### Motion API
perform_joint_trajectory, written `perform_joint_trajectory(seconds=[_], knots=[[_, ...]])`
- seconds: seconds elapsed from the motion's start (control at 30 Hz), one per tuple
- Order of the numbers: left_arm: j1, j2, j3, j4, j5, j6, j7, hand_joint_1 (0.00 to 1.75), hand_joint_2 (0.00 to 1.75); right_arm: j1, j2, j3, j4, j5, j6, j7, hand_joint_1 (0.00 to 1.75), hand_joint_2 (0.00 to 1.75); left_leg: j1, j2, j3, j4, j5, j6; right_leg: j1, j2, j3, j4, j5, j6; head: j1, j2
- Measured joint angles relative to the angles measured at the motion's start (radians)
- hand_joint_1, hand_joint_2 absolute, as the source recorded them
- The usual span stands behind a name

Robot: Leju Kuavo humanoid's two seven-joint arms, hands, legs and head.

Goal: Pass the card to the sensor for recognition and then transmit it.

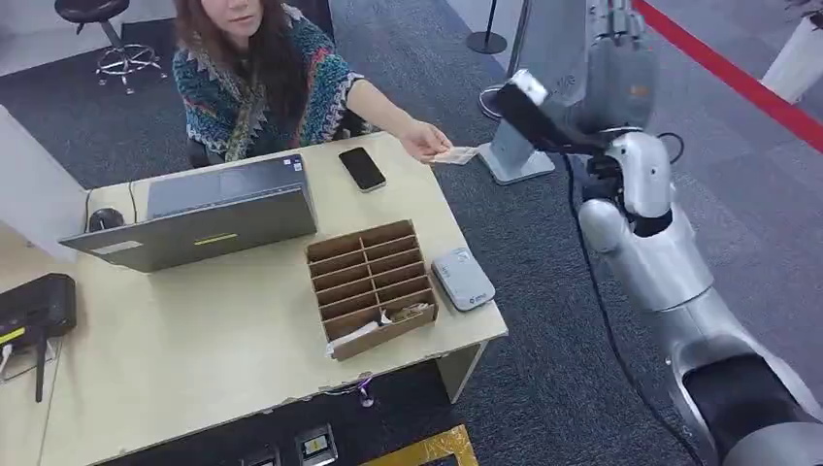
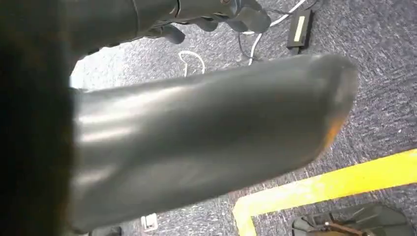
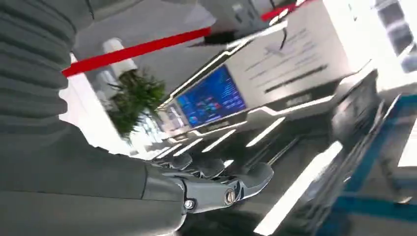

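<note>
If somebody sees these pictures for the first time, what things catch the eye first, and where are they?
The raised right hand stands out at the upper right of the head view, beyond the desk's far corner. Next comes the person's hand holding out a card over that corner toward the robot. On the desk, a brown divided cardboard box sits beside a small grey sensor.

An office reception lobby: desk (image 1: 243, 340) with laptop (image 1: 209, 209), wall display screen (image 3: 211, 96), rope barrier (image 1: 738, 73).
</note>
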Motion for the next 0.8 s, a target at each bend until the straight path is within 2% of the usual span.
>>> perform_joint_trajectory(seconds=[0.07,0.17,0.3,0.47,0.8], knots=[[-0.001,0.0,-0.003,0.0,0.001,-0.003,0.001,0.0,0.0,-0.009,-0.001,0.03,0.0,0.01,0.023,0.0,0.0,1.75,0.0,0.0,0.0,0.0,0.0,0.0,0.0,0.0,0.0,0.0,0.0,0.0,0.0,0.0],[-0.009,0.002,-0.02,-0.001,0.008,-0.008,0.006,0.0,0.0,-0.046,0.0,0.171,0.003,0.027,0.083,0.002,0.0,1.75,0.001,0.0,0.0,0.0,0.0,0.0,0.001,0.001,-0.001,0.0,0.0,0.0,0.0,0.0],[-0.015,0.003,-0.033,-0.002,0.018,-0.01,0.006,0.0,0.0,-0.073,0.001,0.288,0.018,0.007,0.121,0.005,0.0,1.75,0.001,0.0,-0.001,0.0,0.0,0.0,0.001,0.0,-0.001,0.0,-0.001,-0.001,0.0,0.0],[-0.015,0.006,-0.037,-0.002,0.026,-0.01,0.006,0.0,0.0,-0.089,0.001,0.372,0.046,-0.01,0.134,0.006,0.0,1.75,0.001,0.0,-0.001,0.0,0.0,-0.001,0.001,0.001,-0.002,0.0,-0.001,-0.001,0.0,0.0],[-0.014,0.011,-0.05,-0.002,0.038,-0.008,0.006,0.0,0.0,-0.109,0.001,0.45,0.093,-0.026,0.128,0.011,0.0,1.75,0.001,0.001,-0.001,0.0,0.0,-0.001,0.001,0.001,-0.002,0.0,-0.001,-0.001,0.0,0.0]])
